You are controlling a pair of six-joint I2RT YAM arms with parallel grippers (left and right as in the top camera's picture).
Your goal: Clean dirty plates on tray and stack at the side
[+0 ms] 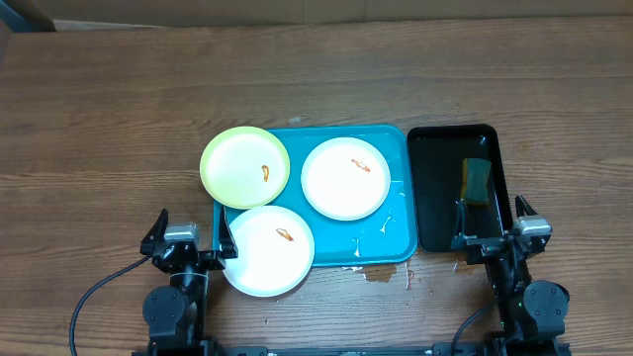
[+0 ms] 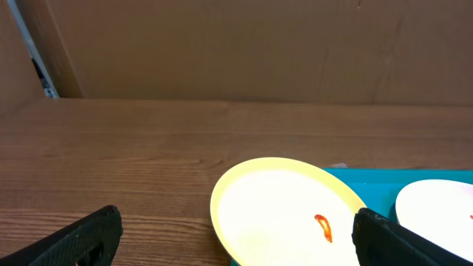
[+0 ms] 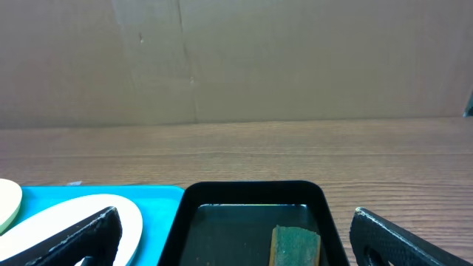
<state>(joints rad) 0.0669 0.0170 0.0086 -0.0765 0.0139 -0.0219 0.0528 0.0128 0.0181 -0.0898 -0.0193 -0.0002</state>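
Wooden worktop point(image 1: 99, 119); left gripper point(image 1: 193, 225) and right gripper point(image 1: 491, 220) both spread wide. Only overhead catches the white plate point(image 1: 269, 252) by the left one; right wrist shows a sponge point(image 3: 295, 245) ahead.

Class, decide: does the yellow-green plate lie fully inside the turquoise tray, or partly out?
Partly out: the yellow-green plate overhangs the tray's far-left corner, over the wooden table.

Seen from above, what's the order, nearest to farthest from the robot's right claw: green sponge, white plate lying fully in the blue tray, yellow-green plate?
1. Rectangular green sponge, in the black tray, just ahead of the right gripper.
2. Round white plastic plate, right half of the turquoise plastic tray.
3. Round yellow-green plastic plate, overhanging that tray's far-left corner.
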